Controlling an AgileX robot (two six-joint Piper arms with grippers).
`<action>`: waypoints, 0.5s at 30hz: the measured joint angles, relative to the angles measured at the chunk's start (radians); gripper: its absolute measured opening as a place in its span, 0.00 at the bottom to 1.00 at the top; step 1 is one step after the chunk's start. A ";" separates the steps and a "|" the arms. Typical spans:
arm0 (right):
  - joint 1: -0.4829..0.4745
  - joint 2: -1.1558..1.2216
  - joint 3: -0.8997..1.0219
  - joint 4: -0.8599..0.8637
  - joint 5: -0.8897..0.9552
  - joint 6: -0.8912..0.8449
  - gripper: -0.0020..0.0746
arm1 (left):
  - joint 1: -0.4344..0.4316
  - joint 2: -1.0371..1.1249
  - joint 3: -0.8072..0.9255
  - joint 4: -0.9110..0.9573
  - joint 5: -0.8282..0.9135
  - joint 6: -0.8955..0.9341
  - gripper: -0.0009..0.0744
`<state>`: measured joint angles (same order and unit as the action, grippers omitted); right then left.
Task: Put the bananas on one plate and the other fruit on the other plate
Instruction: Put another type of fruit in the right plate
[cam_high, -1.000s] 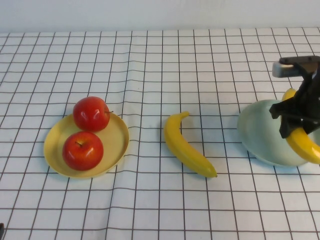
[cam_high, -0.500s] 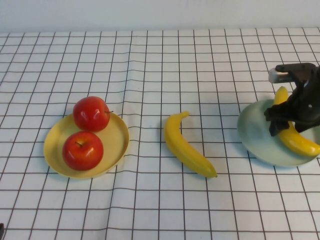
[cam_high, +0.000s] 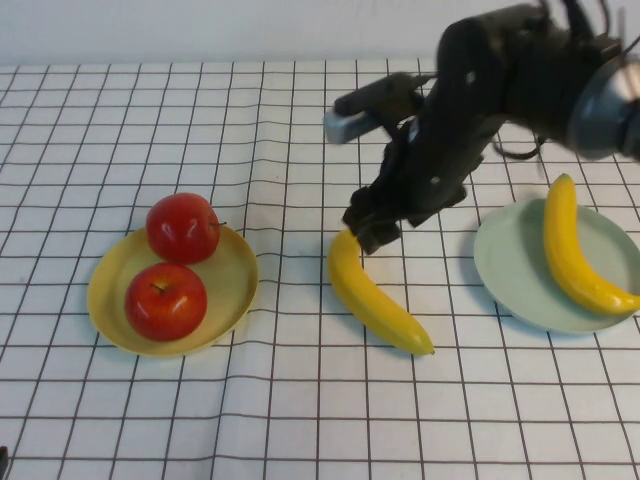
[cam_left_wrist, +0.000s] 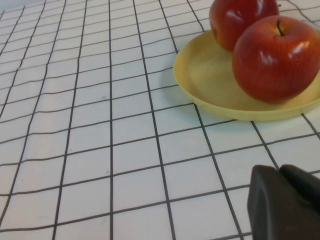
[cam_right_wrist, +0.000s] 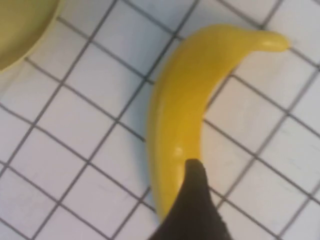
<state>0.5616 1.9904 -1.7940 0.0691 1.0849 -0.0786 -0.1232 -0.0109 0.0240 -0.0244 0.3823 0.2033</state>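
Note:
One banana (cam_high: 572, 250) lies on the pale blue-green plate (cam_high: 510, 270) at the right. The second banana (cam_high: 378, 297) lies on the cloth in the middle; it also shows in the right wrist view (cam_right_wrist: 185, 100). My right gripper (cam_high: 368, 232) hangs over that banana's far end, open and empty; one dark finger (cam_right_wrist: 195, 200) shows above the fruit. Two red apples (cam_high: 183, 227) (cam_high: 165, 300) sit on the pale yellow plate (cam_high: 232, 275) at the left. My left gripper (cam_left_wrist: 277, 172) is shut and empty, low near the yellow plate (cam_left_wrist: 210, 75).
A white cloth with a black grid (cam_high: 300, 400) covers the table. The right arm (cam_high: 500, 70) reaches in from the back right, above the cloth between the two plates.
My right gripper has let go of the banana on the blue-green plate and swung left to the far end of the middle banana. The apples and the left arm have not moved.

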 joint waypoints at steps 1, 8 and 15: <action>0.021 0.026 -0.012 0.000 0.008 -0.001 0.65 | 0.000 0.000 0.000 0.000 0.000 0.000 0.01; 0.090 0.182 -0.074 0.000 0.064 -0.044 0.65 | 0.000 0.000 0.000 0.000 0.000 0.000 0.01; 0.094 0.224 -0.092 -0.033 0.076 -0.053 0.61 | 0.000 0.000 0.000 0.000 0.000 0.000 0.01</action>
<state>0.6554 2.2141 -1.8862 0.0361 1.1604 -0.1315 -0.1232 -0.0109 0.0240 -0.0244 0.3823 0.2033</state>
